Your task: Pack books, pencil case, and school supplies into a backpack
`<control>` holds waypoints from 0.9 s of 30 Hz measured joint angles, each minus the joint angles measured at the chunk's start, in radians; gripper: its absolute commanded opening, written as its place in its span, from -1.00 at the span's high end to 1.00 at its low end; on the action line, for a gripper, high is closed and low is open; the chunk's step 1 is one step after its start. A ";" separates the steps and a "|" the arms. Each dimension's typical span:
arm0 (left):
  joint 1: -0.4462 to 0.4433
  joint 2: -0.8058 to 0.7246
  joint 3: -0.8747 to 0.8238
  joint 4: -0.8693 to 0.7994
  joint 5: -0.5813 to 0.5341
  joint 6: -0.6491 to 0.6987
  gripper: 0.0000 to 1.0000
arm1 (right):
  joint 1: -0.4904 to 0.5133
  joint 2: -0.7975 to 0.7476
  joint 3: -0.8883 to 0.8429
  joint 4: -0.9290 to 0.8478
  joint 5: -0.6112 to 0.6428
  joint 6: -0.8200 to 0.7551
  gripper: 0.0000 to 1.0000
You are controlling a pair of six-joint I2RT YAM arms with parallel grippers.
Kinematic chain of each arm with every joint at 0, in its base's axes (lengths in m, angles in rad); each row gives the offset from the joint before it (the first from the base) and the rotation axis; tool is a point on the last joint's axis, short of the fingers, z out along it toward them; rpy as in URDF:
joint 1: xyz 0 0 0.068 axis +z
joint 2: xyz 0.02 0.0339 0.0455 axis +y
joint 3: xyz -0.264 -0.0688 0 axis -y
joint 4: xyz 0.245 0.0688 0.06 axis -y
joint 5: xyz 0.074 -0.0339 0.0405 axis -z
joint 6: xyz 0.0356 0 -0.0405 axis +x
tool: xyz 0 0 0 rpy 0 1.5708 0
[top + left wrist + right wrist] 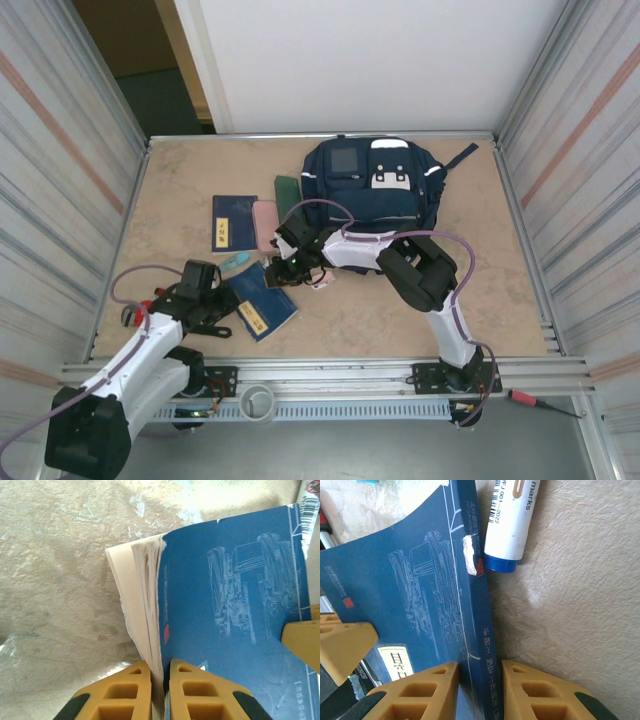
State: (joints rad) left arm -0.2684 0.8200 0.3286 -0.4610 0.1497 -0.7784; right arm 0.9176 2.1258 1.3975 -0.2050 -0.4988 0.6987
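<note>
Tabletop (400, 320): booklet (235, 605) edge inside left claw (161, 666)

The navy backpack (375, 185) lay flat, front pockets up. Just left of it lay the green volume (288, 192), then the pink pencil case (266, 226) beside one navy booklet (234, 222). Nearer, left of the backpack, the second booklet (265, 310) lay askew, cover bowed, pages fanned, a teal piece (236, 262) beside it and a blue-capped white marker (512, 520) just beside its spine.
</note>
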 measured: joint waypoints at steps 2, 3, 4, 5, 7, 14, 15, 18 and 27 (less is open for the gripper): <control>0.000 -0.013 -0.001 -0.004 0.005 -0.006 0.94 | -0.002 0.000 0.000 0.001 -0.005 0.000 0.47; 0.000 -0.018 -0.002 -0.004 0.006 -0.008 0.95 | -0.003 0.000 0.000 0.002 -0.009 0.000 0.47; 0.000 -0.022 -0.003 -0.006 0.007 -0.010 0.95 | -0.004 0.000 0.000 0.004 -0.016 0.000 0.49; 0.000 -0.026 -0.006 -0.006 0.007 -0.011 0.95 | -0.005 0.000 -0.001 0.008 -0.024 0.000 0.55; 0.000 -0.029 -0.011 -0.007 0.006 -0.013 0.95 | -0.008 0.000 -0.003 0.019 -0.047 0.000 0.68; 0.000 -0.056 -0.013 -0.037 -0.010 -0.013 0.64 | -0.015 -0.002 -0.003 0.056 -0.123 -0.003 1.00; 0.000 -0.064 -0.013 -0.044 -0.013 -0.013 0.59 | -0.015 -0.002 -0.003 0.057 -0.131 -0.004 1.00; 0.008 -0.087 -0.013 -0.070 -0.021 -0.011 0.35 | -0.016 -0.011 -0.003 0.056 -0.161 -0.024 1.00; 0.057 -0.202 0.102 -0.130 -0.067 0.050 -0.17 | -0.048 -0.130 -0.003 -0.007 -0.240 -0.106 1.00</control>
State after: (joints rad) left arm -0.2111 0.6182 0.4305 -0.5907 0.0830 -0.7284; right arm 0.8700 1.9961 1.3949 -0.2123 -0.7383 0.5922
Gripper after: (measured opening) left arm 0.553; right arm 0.108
